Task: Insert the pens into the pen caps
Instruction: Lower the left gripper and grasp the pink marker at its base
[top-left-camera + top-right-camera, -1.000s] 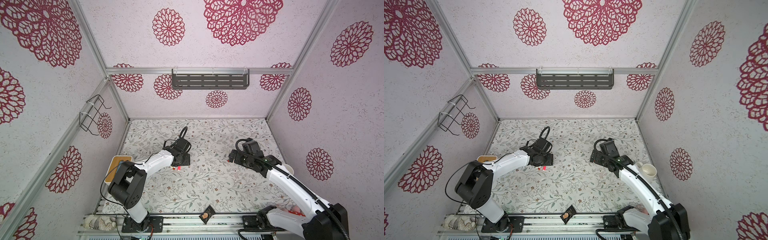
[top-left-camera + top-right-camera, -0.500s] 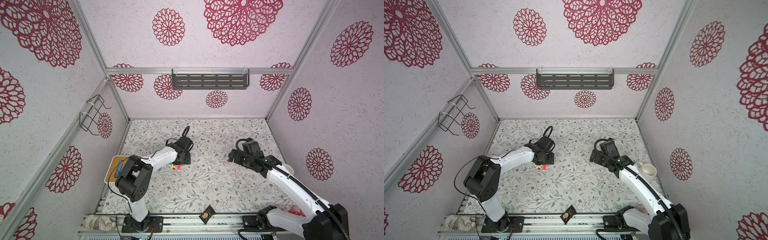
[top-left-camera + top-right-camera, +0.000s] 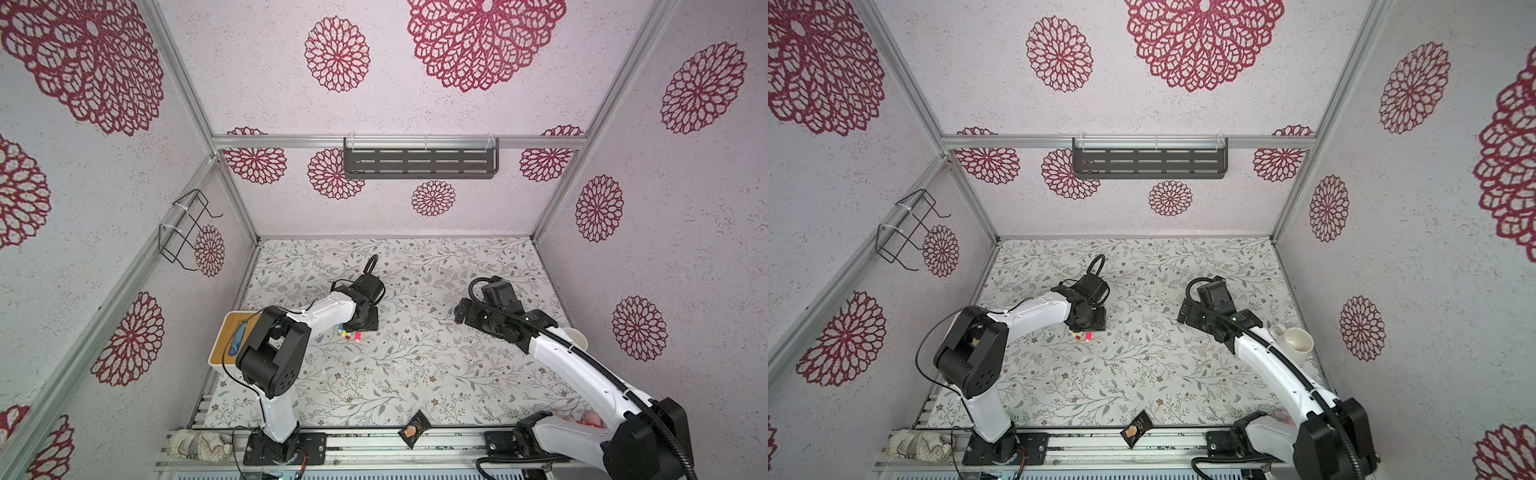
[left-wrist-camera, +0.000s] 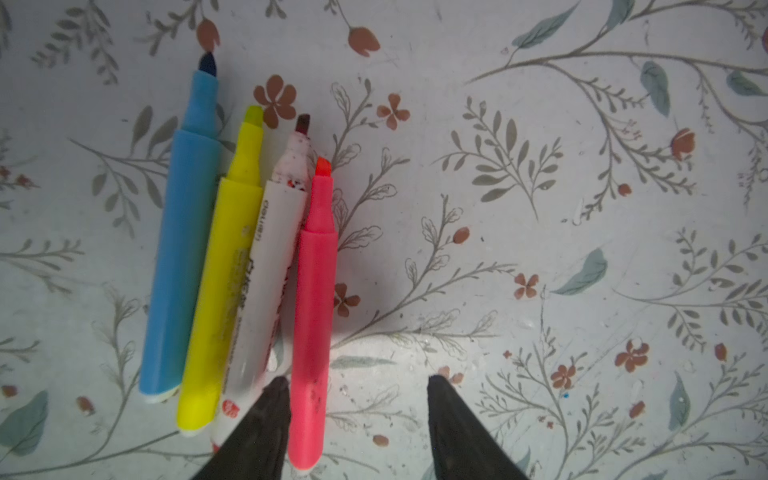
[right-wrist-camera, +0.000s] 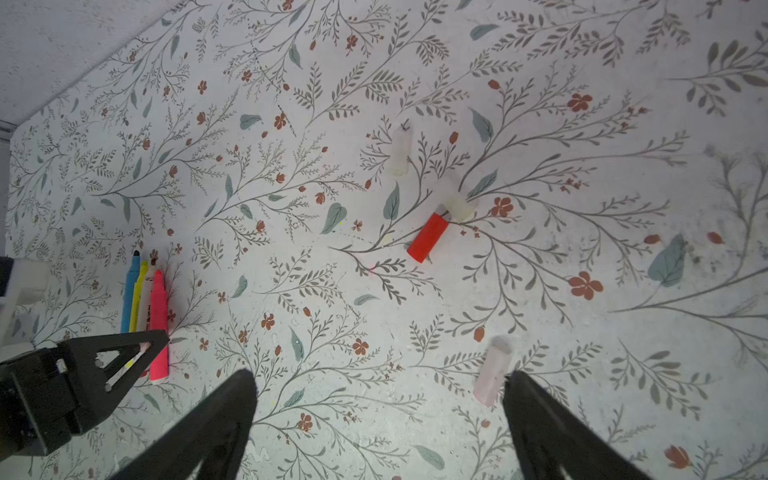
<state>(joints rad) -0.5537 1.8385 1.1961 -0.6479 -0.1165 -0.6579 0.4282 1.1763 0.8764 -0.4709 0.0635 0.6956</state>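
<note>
Top view: left pincer (image 3: pixel 360 326) low over pink pen (image 3: pixel 358 336) on worktop (image 3: pixel 415 374), right pincer (image 3: pixel 459 312) well apart from it.
Left wrist: jaws apart, gripping nothing, pink pen between them; white pen (image 4: pixel 266 270), yellow pen (image 4: pixel 220 270), blue pen (image 4: pixel 178 249) lined up beside it.
Right wrist: jaws wide, empty; red cap (image 5: pixel 428 237), pale caps (image 5: pixel 399 151) well apart from pink pen.

In a top view the pens (image 3: pixel 356 336) are laid side by side left of centre, with a box (image 3: pixel 221 353) set further left.
</note>
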